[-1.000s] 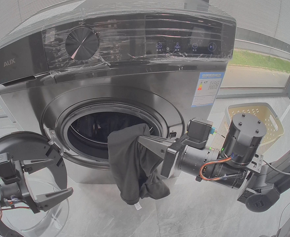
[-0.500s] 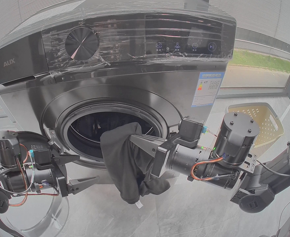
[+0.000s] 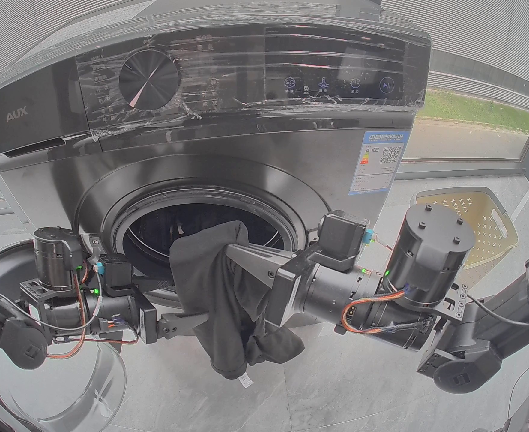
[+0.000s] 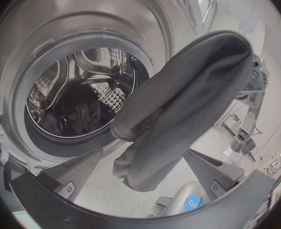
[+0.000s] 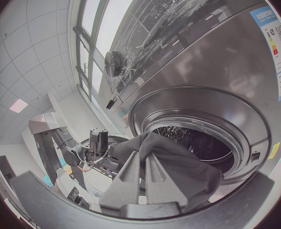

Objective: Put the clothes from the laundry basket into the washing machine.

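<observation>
Right claw: we are seeing the right claw (image 3: 231,249) squeezing closed on the top fold of a dark grey garment (image 3: 216,307), just in front of the mouth of the washer (image 3: 228,151). In its wrist view the two fingers (image 5: 132,175) are lying side by side with cloth bunching at their tips.

Garment: it is hanging in the air from that claw, outside the drum (image 3: 156,235). Its top is overlapping the lower right of the opening, and its body is draping down past the lower rim. A white tag (image 3: 246,380) is dangling from its bottom end above the tiled floor (image 3: 336,391).

Left claw: we are finding the left claw (image 4: 142,151) spread wide, low and to the left of the garment. In its wrist view the hanging lower part of the cloth is sitting between the two fingers (image 4: 80,170). In the head view the lower finger is reaching the garment's left edge; we cannot tell whether it is touching.

Washer: a silver-grey front loader is standing before us, with its door (image 3: 6,271) swinging open low on the left, behind the left arm.

Drum: dark clothes (image 4: 80,113) are lying at its bottom.

Basket: a pale yellow basket (image 3: 492,223) is sitting on the floor to the right of the washer, behind the right arm.
</observation>
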### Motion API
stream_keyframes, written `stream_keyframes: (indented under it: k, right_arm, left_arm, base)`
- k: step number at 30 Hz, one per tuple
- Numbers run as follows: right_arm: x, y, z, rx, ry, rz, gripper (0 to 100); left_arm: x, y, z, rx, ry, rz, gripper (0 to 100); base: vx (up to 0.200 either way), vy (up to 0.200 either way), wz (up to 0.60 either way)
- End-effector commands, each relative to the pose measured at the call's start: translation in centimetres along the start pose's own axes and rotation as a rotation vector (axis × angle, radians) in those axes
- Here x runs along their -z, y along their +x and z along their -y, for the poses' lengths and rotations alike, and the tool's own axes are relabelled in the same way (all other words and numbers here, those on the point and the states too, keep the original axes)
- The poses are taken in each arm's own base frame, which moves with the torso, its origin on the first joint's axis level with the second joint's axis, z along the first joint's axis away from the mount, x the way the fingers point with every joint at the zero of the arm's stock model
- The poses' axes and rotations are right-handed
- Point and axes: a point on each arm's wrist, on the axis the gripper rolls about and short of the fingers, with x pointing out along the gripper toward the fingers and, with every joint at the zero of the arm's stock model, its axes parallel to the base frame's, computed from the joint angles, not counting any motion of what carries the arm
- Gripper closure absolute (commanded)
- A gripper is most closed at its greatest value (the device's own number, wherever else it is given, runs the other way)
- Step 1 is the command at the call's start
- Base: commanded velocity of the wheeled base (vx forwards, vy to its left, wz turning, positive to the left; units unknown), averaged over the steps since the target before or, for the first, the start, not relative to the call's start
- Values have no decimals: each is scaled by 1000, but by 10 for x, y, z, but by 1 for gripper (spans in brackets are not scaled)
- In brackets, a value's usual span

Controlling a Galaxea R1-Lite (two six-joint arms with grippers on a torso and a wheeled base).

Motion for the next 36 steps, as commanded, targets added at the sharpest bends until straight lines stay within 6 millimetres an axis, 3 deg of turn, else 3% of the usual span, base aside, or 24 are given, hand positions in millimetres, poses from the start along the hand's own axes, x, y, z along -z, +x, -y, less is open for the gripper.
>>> stream_keyframes:
  k: [1, 19, 20, 27, 32, 36]
  right_arm:
    - [-1, 0, -4, -12, 0, 5, 100]
    - [0, 0, -3, -10, 0, 5, 100]
    - [1, 0, -3, -10, 0, 5, 100]
    - [1, -2, 3, 18, -3, -1, 100]
    - [2, -3, 12, 47, -12, -5, 100]
    - [12, -9, 47, 176, -85, -45, 100]
  left_arm:
    - [4, 17, -7, -4, -11, -27, 0]
    - [19, 43, -11, 22, -3, -23, 0]
    - [20, 45, -12, 22, -1, -20, 100]
    - [21, 42, -11, 21, 15, 24, 100]
    - [18, 29, -4, 20, 39, 77, 100]
    - [11, 6, 7, 19, 70, 167, 100]
  base:
    - [0, 0, 0]
    - [0, 0, 0]
    - [0, 0, 0]
    - [0, 0, 0]
    - [0, 0, 0]
    - [0, 0, 0]
